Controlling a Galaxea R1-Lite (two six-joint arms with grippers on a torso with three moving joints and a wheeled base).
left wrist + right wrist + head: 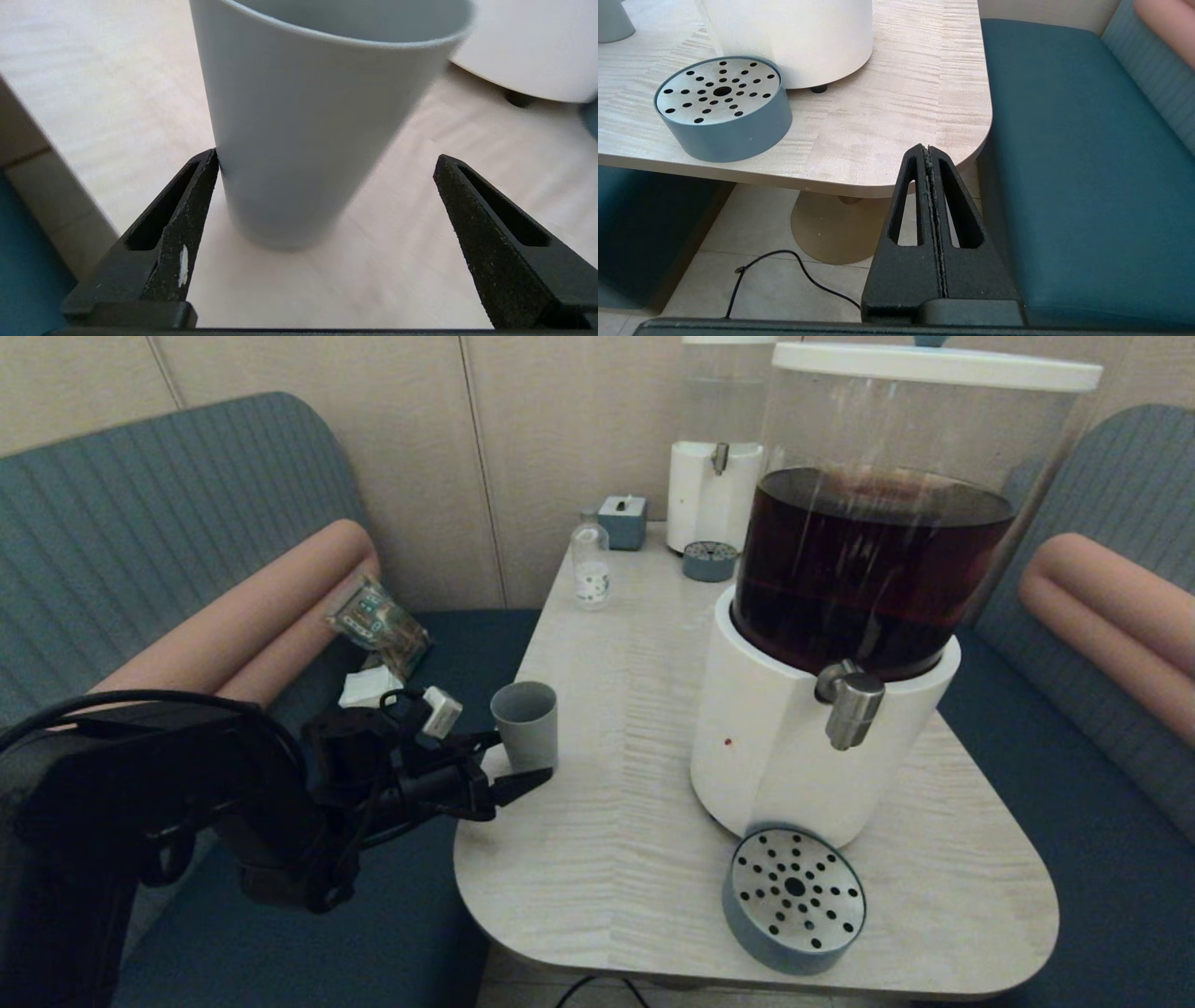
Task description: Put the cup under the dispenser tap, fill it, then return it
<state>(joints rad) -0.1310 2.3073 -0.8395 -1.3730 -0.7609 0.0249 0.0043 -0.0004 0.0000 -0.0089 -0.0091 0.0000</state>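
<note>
The grey-blue cup (pixel 525 723) stands upright at the table's left edge, well left of the dispenser. My left gripper (pixel 509 765) is open around its lower part. In the left wrist view the cup (pixel 308 116) fills the gap of the gripper (pixel 327 156); one finger (pixel 187 219) touches its side and the other stands apart. The steel dispenser tap (pixel 851 705) juts from the white base (pixel 775 747) under the tank of dark liquid. My right gripper (pixel 928 151) is shut and empty, low beside the table's near right corner.
A round perforated drip tray (pixel 794 896) lies on the table in front of the dispenser base, below the tap. At the back stand a small clear bottle (pixel 591 569), a smaller dispenser (pixel 717 476) and a blue box (pixel 623 520). Blue benches flank the table (pixel 607 859).
</note>
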